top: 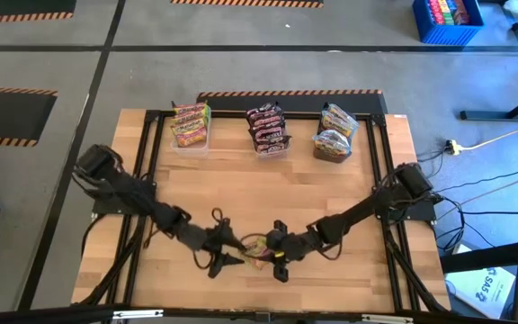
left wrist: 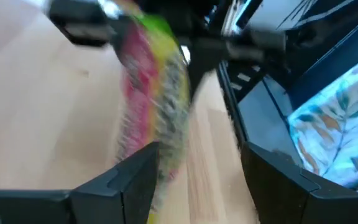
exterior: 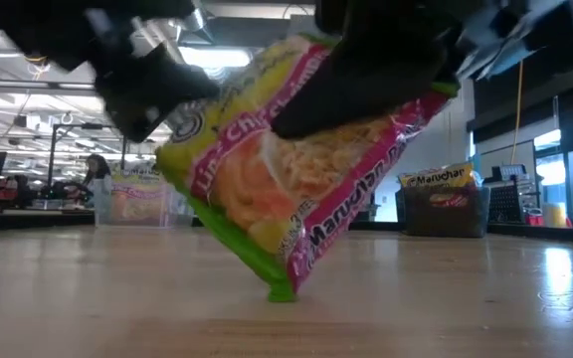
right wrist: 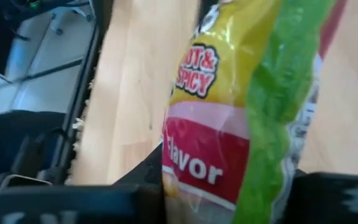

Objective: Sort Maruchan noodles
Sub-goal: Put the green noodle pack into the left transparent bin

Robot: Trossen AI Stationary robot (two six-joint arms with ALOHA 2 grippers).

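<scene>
One Maruchan noodle packet (exterior: 296, 169), yellow-green with a pink band, hangs tilted over the table's near middle (top: 257, 250). My right gripper (top: 277, 256) is shut on it; in the right wrist view the packet (right wrist: 229, 124) fills the space between its fingers. My left gripper (left wrist: 197, 180) is open just left of the packet (left wrist: 154, 93), with one finger (exterior: 142, 89) by the packet's upper left corner. Other packets lie in three tubs at the far edge. My right gripper pinches the packet's upper part between its two fingers, one dark finger (exterior: 356, 94) lying across the printed face (exterior: 267, 129). The fingers come slanting down from the table's right. The packet hangs tilted, its lowest green corner (exterior: 282, 293) at or just above the table. My left gripper: I cannot tell whether its finger touches the packet.
At the far edge stand a clear tub of yellow-green packets (top: 190, 126), a clear tub of dark maroon packets (top: 268, 130) and a dark grey tub of yellow-orange packets (top: 335, 135). Bare wood (top: 268, 198) lies between them and the grippers. A person (exterior: 97, 174) sits in the room beyond.
</scene>
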